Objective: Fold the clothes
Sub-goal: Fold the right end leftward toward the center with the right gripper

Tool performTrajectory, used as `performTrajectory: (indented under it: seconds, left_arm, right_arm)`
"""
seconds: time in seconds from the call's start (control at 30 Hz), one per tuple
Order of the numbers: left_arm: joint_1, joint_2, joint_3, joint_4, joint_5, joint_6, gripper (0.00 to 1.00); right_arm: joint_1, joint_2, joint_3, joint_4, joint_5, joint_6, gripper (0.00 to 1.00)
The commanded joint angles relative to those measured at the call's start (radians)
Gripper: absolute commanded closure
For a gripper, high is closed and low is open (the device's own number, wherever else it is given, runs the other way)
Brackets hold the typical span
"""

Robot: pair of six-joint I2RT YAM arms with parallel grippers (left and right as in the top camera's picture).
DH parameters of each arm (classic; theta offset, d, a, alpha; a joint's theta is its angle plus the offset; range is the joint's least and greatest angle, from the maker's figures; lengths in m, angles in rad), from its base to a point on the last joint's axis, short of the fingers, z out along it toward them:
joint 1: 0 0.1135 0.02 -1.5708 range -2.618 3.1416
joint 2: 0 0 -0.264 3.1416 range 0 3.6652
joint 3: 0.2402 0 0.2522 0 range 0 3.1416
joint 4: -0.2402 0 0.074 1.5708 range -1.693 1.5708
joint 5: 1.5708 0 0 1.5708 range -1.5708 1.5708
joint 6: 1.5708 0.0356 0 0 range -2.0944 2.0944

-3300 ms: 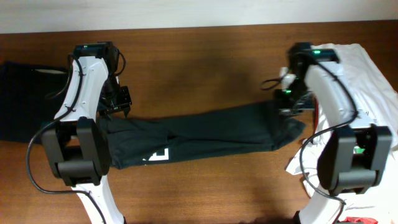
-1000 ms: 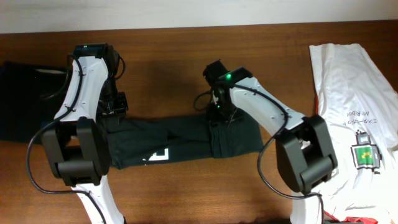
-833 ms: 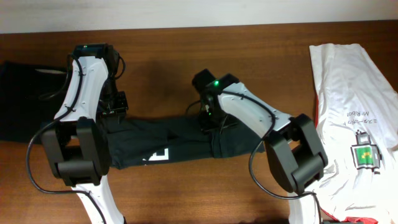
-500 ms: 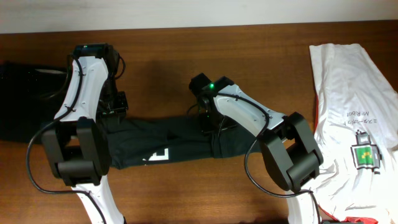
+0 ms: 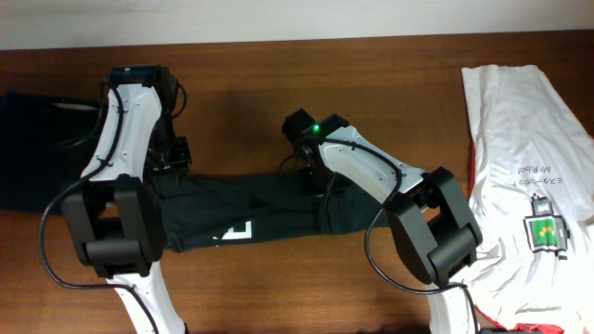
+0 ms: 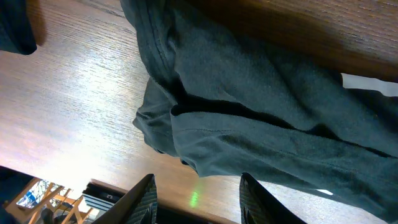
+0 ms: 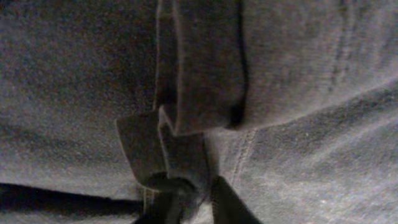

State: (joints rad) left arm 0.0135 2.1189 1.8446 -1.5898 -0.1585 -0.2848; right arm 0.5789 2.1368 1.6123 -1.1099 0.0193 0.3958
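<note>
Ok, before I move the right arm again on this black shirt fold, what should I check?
1. Right jaws gripping the black T-shirt: ok, closed on a bunched fold in the wrist view.
2. Left jaws holding the shirt's left end: not ok, they stand open above it, with bare table between them.
3. Right end brought over toward the middle: ok, a doubled layer lies on the strip.
4. Fold edges lined up: cannot tell, the right arm covers them.
5. White shirt clear of the path: ok, it lies apart at the table's right side.
</note>
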Motion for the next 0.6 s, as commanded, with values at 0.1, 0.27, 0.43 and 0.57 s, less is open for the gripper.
performTrajectory:
  seconds: [0.1,0.27,0.43,0.57]
  left_arm:
    - [0.002,0.002,0.007,-0.002,-0.015,-0.006,0.57]
    - [0.003,0.002,0.007,-0.001,-0.015,-0.006,0.57]
    - [0.003,0.002,0.007,0.002,-0.015,-0.006,0.57]
    - [0.003,0.002,0.007,0.002,-0.015,-0.006,0.57]
  right_arm:
    - [0.003,0.013,0.008,0.007,-0.028,-0.045,0.96]
    - [0.003,0.012,0.010,0.037,-0.201,-0.124,0.96]
    - [0.003,0.012,0.010,0.064,-0.293,-0.130,0.96]
    - [0.002,0.001,0.040,0.055,-0.296,-0.130,0.96]
